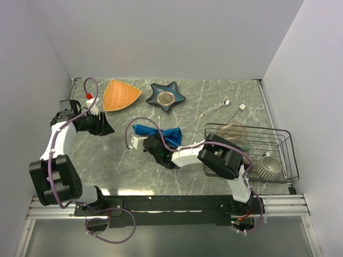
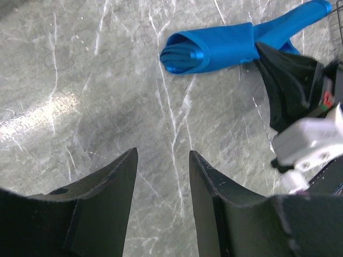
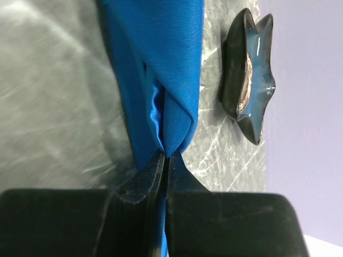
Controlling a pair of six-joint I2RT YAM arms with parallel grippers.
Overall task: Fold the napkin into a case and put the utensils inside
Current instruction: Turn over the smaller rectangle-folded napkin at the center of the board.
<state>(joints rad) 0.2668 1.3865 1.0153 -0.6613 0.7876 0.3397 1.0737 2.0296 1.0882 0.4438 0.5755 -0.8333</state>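
The bright blue napkin lies bunched into a loose roll on the marble table, left of the wire rack. My right gripper is shut on a gathered fold of it; in the right wrist view the napkin runs straight out from the pinched right gripper. My left gripper is open and empty at the left, apart from the cloth. Its wrist view shows the left gripper over bare marble, with the napkin's open rolled end beyond. The spoon and fork lie far right.
An orange triangular dish and a dark star-shaped dish sit at the back; the star dish is just beyond the napkin. A wire rack holding a ribbed metal cup stands at the right. Walls close in on three sides.
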